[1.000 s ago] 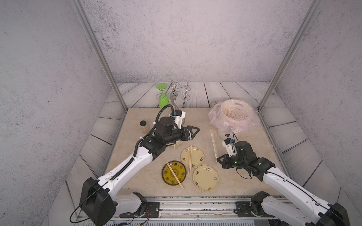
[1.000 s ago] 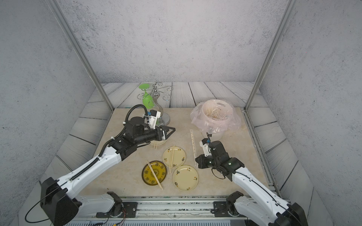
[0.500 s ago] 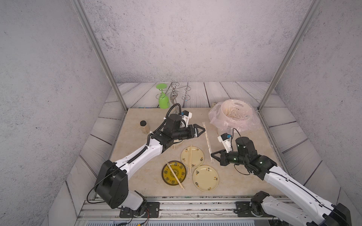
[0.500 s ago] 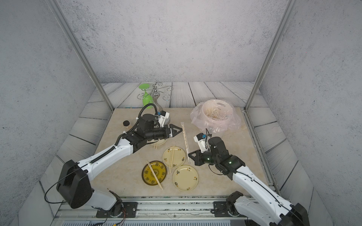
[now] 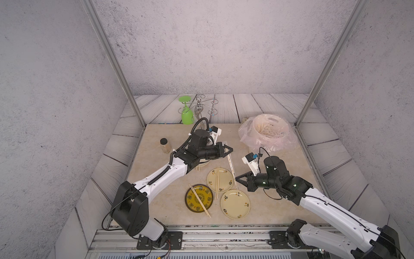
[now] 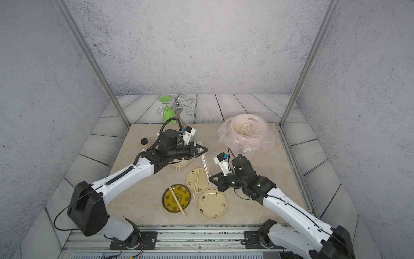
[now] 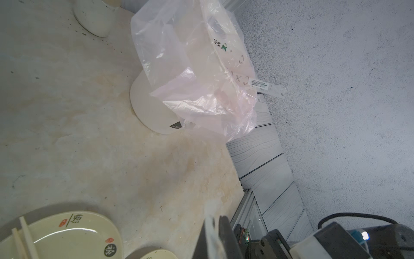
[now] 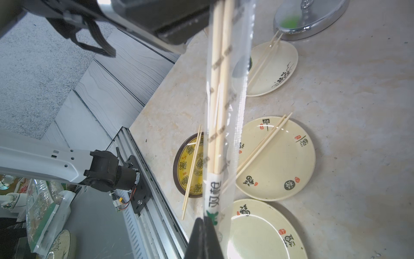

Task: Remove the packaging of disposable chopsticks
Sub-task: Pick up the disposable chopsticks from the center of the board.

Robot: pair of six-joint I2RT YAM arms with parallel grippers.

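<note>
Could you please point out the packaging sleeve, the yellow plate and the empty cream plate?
packaging sleeve (image 8: 239, 125), right wrist view, clear side strip.
yellow plate (image 5: 192, 203), a top view, bare face.
empty cream plate (image 5: 235, 203), a top view, centre.

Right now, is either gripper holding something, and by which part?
Both grip one clear sleeve with chopsticks inside: the right gripper pinches its printed end, the left gripper the opposite end.
</note>
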